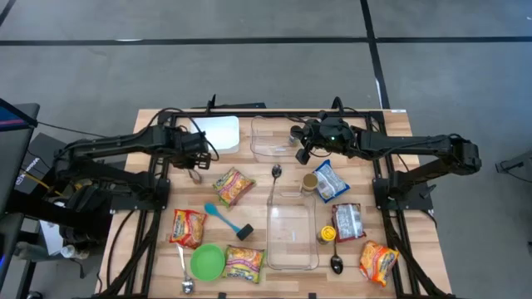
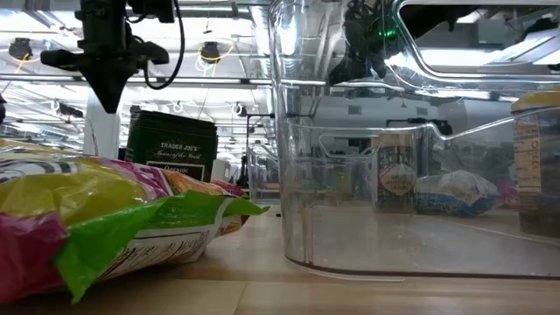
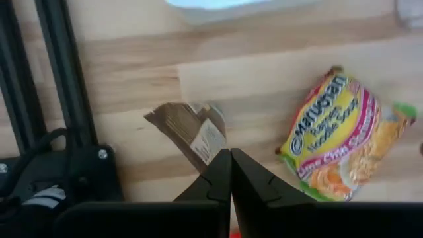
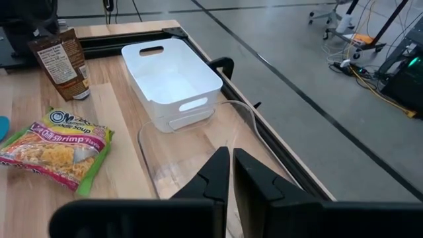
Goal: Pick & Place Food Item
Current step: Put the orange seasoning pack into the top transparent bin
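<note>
The food you most likely want (my guess, as the task names none) is the small brown bag (image 1: 195,175), left of the middle in the high view. It stands upright on the table (image 1: 253,203), so its top faces up and is easy to pinch. Your left claw (image 3: 230,173) hangs right above it, squeezed tight with nothing inside, and it does not touch the bag. You would need to spread the fingers before going down.

Just to the right of the bag in the high view lies a yellow and pink noodle packet (image 1: 233,186), flat on the wood, close but apart. Above the bag in that view sits the white bin (image 1: 218,133), a likely place to drop food, since it is so near.

Next to the bin stands a clear tub (image 1: 270,137). Your right claw (image 1: 302,154) waits over its right edge, pinched closed too and holding nothing (out of the left arm's way).
</note>
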You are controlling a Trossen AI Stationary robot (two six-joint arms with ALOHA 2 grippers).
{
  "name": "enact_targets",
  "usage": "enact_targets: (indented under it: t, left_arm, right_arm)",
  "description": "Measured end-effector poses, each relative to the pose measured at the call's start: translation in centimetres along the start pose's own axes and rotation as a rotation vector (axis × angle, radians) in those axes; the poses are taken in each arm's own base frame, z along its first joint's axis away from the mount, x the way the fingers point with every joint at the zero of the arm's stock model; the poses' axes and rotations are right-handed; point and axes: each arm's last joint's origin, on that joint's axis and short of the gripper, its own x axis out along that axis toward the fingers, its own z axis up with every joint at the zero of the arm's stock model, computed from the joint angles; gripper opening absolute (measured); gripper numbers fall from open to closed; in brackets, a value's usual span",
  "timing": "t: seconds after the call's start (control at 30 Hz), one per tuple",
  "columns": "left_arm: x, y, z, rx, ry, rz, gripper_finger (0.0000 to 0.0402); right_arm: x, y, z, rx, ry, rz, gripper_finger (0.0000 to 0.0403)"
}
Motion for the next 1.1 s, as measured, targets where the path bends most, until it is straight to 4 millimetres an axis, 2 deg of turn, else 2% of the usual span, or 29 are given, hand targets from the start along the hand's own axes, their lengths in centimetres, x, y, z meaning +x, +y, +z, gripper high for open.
enact_targets:
  t: [0.53,0.97,1.1]
  left_arm:
    - [-0.9,1.4,-0.3,0.001,-0.016,0.009,0.001]
    - [-0.9,1.5,-0.4,0.0,-0.008,0.022,0.0095]
    - [0.0,1.7,-0.6,-0.006,0.003,0.046,0.0117]
  right_arm:
    - [-0.1,0.3,-0.1,0.051,0.007,0.01,0.0014]
    - [-0.1,0.3,-0.1,0.054,0.007,0.011,0.0014]
    - [-0.1,0.3,-0.1,0.054,0.007,0.011,0.0014]
